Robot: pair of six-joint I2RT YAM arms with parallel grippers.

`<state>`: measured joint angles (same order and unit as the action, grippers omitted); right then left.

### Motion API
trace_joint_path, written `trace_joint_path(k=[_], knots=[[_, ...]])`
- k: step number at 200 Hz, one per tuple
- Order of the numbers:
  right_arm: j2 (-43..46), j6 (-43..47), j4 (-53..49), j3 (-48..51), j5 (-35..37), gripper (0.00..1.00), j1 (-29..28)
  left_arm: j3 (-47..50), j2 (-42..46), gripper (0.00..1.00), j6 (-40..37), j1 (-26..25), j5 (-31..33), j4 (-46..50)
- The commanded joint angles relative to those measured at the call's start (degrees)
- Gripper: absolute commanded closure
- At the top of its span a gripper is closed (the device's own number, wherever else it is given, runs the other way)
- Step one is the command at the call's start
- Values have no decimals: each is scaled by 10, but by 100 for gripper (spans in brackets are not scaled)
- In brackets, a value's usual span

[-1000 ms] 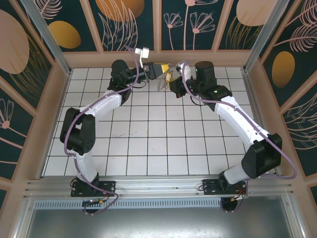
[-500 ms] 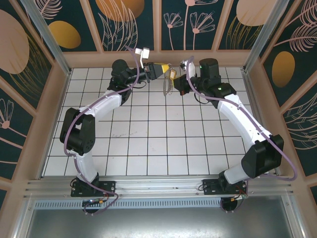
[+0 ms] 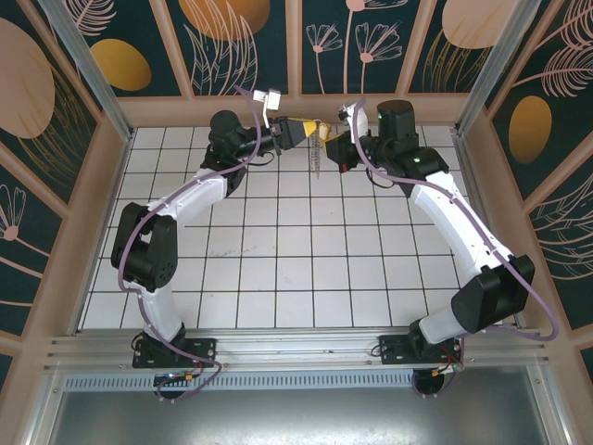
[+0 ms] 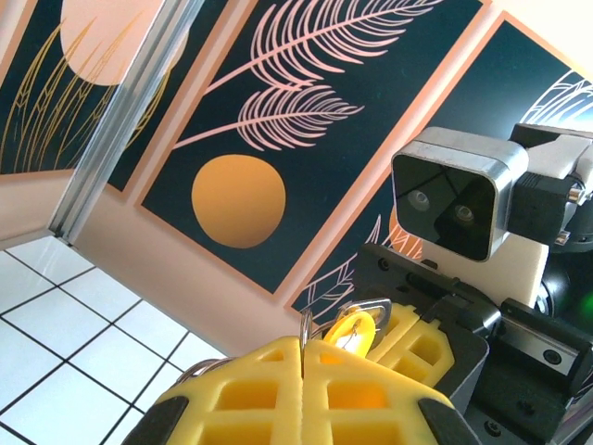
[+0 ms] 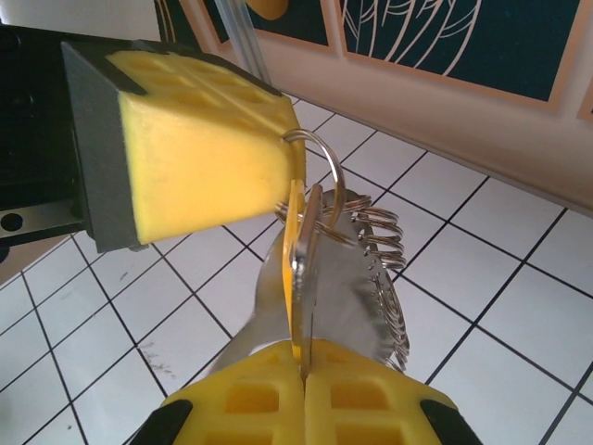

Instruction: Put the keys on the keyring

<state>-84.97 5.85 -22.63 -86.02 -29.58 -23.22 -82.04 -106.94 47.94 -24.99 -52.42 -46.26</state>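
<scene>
Both grippers meet in the air over the far middle of the table. My left gripper (image 3: 304, 129) (image 4: 303, 345) is shut on the thin edge of a wire ring (image 5: 320, 171) of the keyring. The keyring (image 3: 316, 156) (image 5: 366, 278), a grey metal oval with several small rings along one edge, hangs below the grippers. My right gripper (image 3: 333, 144) (image 5: 303, 357) is shut on the key (image 5: 297, 264) (image 4: 357, 327), a flat metal piece with a yellow head. The key lies right against the wire ring. Whether it is threaded through the ring cannot be told.
The white tiled table (image 3: 278, 269) lies well below both grippers. The back wall (image 3: 296, 107) with dark leaf panels stands just behind them. The right wrist camera (image 4: 459, 199) faces my left gripper at close range.
The right gripper has drawn back to the right and toward the back wall. The left gripper stayed still. The keyring now hangs straighter down between them.
</scene>
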Motion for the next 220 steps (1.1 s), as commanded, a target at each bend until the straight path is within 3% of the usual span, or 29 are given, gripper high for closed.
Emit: trace_joint_path(k=[1,41,115,220], knots=[[-10,22,-15,-36,-9,100,4,0,22,100,-17,0,1,-4],[-37,47,-53,-78,-6,100,23,0,26,100,-27,-2,0,7],[-51,48,-61,-132,-99,100,74,0,30,100,-36,-4,-3,19],[-37,34,-26,-91,-117,100,75,-4,33,100,-47,-7,3,33]])
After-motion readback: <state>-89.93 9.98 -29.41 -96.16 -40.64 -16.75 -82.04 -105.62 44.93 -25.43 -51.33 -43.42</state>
